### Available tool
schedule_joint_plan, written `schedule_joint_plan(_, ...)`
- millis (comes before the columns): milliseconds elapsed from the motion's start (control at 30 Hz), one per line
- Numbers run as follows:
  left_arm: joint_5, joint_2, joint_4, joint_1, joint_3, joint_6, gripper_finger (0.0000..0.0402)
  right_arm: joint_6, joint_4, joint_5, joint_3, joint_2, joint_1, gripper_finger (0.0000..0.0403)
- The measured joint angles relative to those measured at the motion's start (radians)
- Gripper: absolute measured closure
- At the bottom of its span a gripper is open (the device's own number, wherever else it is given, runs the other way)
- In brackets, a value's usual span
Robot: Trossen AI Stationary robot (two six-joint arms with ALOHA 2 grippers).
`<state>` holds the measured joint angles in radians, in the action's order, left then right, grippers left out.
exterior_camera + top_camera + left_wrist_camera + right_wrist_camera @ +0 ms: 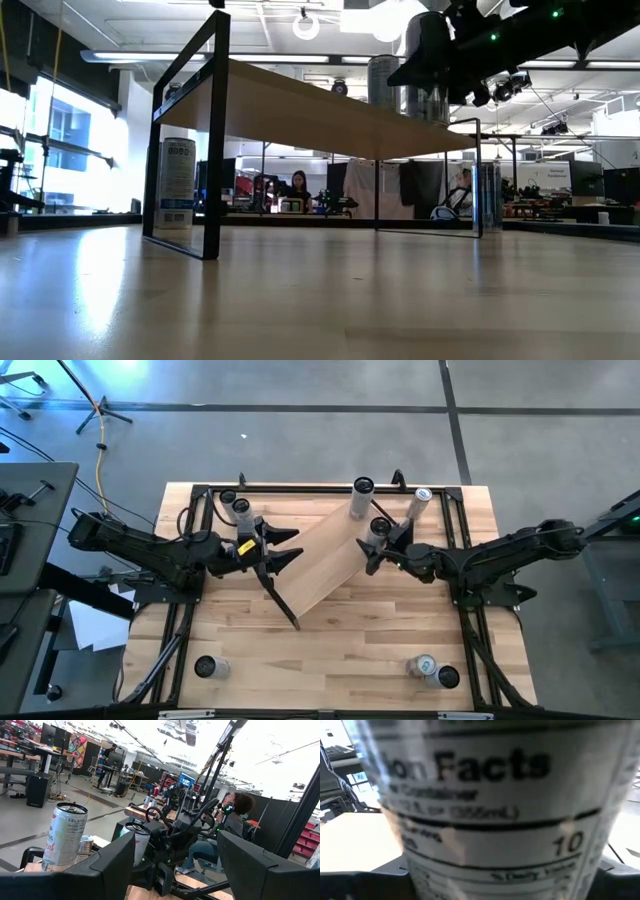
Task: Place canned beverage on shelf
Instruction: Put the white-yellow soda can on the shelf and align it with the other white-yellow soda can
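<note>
The shelf (pixel 325 560) is a pale board on black end brackets, standing slantwise in the middle of the table. Two cans stand upright on its far right end: one white-labelled can (pixel 360 500) and a second like it. My right gripper (pixel 375 548) is open at that second can, level with it, one finger on either side; the can (pixel 495 820) fills the right wrist view. My left gripper (pixel 292 548) hangs open over the shelf's left part with nothing between its fingers (pixel 100 870). In the low view both cans (pixel 385 80) show on top of the shelf (pixel 300 105).
More cans stand on the table: a cluster at the far left (pixel 240 508), one at the far right (pixel 421 500), one at the near left (pixel 207 667) and two at the near right (pixel 435 670). A black frame (pixel 200 490) rims the table. People sit in the room behind.
</note>
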<state>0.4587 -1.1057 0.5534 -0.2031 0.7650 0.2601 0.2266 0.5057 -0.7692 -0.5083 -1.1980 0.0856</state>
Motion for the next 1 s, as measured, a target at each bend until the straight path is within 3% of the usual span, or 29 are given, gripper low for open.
schedule_joint_plan(500, 0.000, 0.000, -0.003, 0.000, 0.000, -0.001, 0.0151, 0.000, -0.001, -0.024, 0.000, 0.000, 0.000, 0.0095)
schedule_joint_plan(833, 0.000, 0.000, -0.003, 0.000, 0.000, -0.001, 0.0151, 0.000, 0.000, -0.024, 0.000, 0.001, 0.000, 0.0011)
schedule_joint_plan(1000, 0.000, 0.000, -0.003, 0.000, 0.000, -0.001, 0.0151, 0.000, 0.000, -0.023, 0.000, 0.002, 0.000, 0.0008)
